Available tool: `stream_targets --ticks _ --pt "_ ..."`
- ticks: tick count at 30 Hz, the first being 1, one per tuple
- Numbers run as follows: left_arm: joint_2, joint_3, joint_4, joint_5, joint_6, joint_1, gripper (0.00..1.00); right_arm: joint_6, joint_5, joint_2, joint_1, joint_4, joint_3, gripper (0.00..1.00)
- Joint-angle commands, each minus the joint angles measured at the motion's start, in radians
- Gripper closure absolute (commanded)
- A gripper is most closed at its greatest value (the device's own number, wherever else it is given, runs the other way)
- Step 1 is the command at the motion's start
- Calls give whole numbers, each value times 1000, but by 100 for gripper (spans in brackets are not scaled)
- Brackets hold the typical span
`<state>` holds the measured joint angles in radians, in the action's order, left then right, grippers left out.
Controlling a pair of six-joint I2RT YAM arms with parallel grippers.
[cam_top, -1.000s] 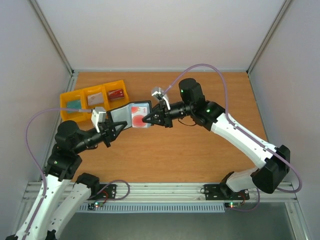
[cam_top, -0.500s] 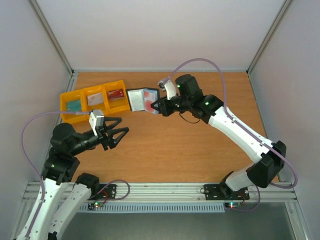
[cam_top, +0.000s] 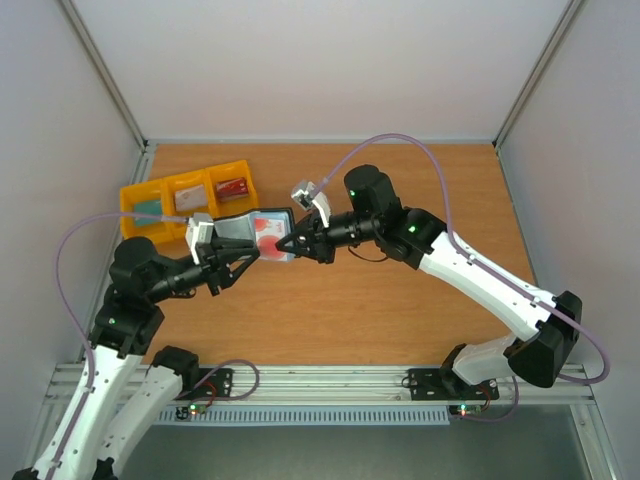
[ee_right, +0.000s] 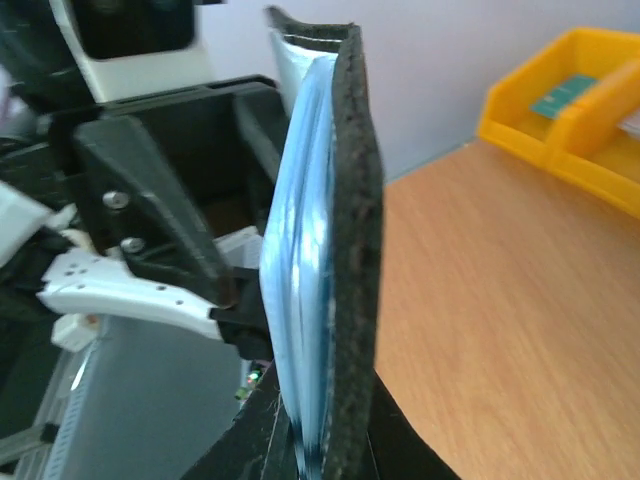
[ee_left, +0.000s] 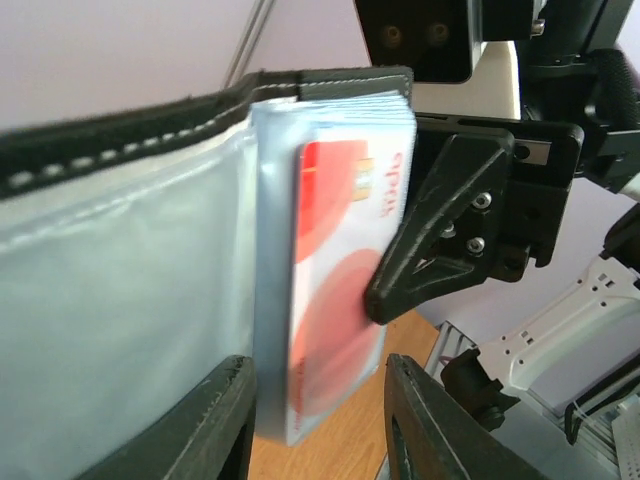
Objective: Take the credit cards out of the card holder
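Note:
The black card holder (cam_top: 238, 228) hangs open in the air above the table, left of centre. My right gripper (cam_top: 286, 245) is shut on its right half, with the black edge (ee_right: 355, 250) clamped between its fingers (ee_right: 262, 430). A white credit card with a big red circle (ee_left: 335, 300) sits in the grey-blue pocket (ee_left: 120, 300), and its lower corner sticks out. My left gripper (ee_left: 315, 420) is open; its jaws straddle that corner without touching it. Any other credit cards in the holder are mostly hidden.
Three joined yellow bins (cam_top: 190, 195) stand at the back left, holding a teal, a whitish and a red card. The bins (ee_right: 560, 110) also appear beyond the holder in the right wrist view. Grey walls close in the wooden table (cam_top: 400, 300).
My left gripper opened and drew back while the right arm swung the holder toward the back right. The holder is now back at the left gripper, whose jaws are narrower around the card's corner.

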<state>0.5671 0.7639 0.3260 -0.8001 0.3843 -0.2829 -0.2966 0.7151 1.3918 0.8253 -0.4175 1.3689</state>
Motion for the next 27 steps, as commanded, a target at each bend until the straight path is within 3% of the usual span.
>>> stream_targets --ticks 1,8,13,16,18,21,24,27 --pt "-10 -11 -13 10 -8 4 63 -35 221 -47 0 136 -33 99" --pt "10 -26 -122 -80 35 3 65 -43 314 -47 3 177 -36 99" --pt "24 -39 -185 -121 54 1 81 -106 293 -21 36 111 1 99" --pt "19 -39 -203 -142 71 1 99 -125 301 -19 38 94 11 99" --pt "10 -35 -198 -148 82 1 100 -150 290 -29 38 73 8 98" --pt "-11 -38 -190 -146 107 2 100 -163 289 -36 25 50 1 91" --pt "-23 -42 -203 -139 129 2 100 -150 293 -31 13 25 8 71" --pt "-32 -36 -202 -136 130 4 100 -149 296 -45 9 20 -2 68"
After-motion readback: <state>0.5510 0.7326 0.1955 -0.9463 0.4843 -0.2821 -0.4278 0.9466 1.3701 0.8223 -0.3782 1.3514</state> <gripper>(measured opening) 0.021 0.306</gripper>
